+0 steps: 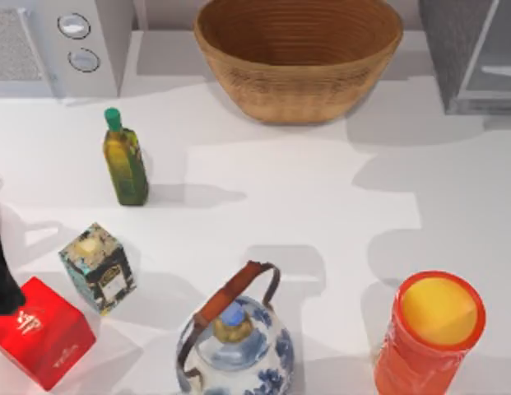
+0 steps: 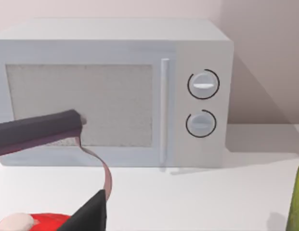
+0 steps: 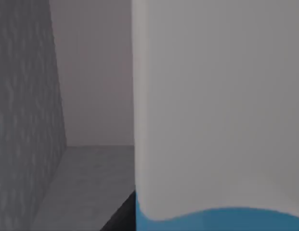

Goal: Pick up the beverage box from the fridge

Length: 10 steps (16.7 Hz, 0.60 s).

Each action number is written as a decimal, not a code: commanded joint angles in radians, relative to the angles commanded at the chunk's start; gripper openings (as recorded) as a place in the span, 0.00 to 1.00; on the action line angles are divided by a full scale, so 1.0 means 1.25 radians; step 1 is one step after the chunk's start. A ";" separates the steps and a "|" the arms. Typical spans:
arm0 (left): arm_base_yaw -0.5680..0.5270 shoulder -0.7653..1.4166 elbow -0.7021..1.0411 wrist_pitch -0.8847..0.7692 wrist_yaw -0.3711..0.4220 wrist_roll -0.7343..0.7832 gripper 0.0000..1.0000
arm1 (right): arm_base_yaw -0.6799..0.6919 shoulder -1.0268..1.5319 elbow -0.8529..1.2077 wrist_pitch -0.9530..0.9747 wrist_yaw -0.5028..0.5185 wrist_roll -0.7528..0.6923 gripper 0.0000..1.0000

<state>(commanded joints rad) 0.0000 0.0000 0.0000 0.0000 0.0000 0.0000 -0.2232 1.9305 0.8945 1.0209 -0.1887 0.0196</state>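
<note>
One carton: white-topped, sky-blue-sided beverage box (image 3: pixel 216 110) looms close in the right wrist view, inside the dark-grey speckled fridge (image 3: pixel 24 115).
Right fingers: state cannot be told.
Left gripper (image 2: pixel 86 168): fingers apart above the red box (image 1: pixel 39 331), at the tabletop's (image 1: pixel 288 197) left edge.

A basket (image 1: pixel 298 58) sits at the tabletop's (image 1: pixel 321 206) back, between microwave (image 1: pixel 62 45) and fridge (image 1: pixel 473 53). The beverage box (image 3: pixel 216 120) stands inside the fridge.

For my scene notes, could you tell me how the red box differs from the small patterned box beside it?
The red box is plain red with white marks and larger; the patterned box is teal-and-black with a pale label and smaller. The red box lies partly under the left arm; the patterned box stands apart. Both rest at the table's left.
</note>
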 joint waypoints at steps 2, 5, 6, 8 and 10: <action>0.000 0.000 0.000 0.000 0.000 0.000 1.00 | -0.007 -0.043 -0.078 0.022 -0.008 0.000 0.00; 0.000 0.000 0.000 0.000 0.000 0.000 1.00 | -0.018 -0.097 -0.143 0.054 -0.019 0.001 0.00; 0.000 0.000 0.000 0.000 0.000 0.000 1.00 | -0.019 -0.101 -0.148 0.058 -0.021 0.001 0.00; 0.000 0.000 0.000 0.000 0.000 0.000 1.00 | -0.019 -0.101 -0.148 0.058 -0.021 0.001 0.00; 0.000 0.000 0.000 0.000 0.000 0.000 1.00 | -0.014 -0.097 -0.146 0.056 -0.020 0.002 0.00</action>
<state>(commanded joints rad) 0.0000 0.0000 0.0000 0.0000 0.0000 0.0000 -0.2412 1.8093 0.7125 1.0904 -0.2137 0.0220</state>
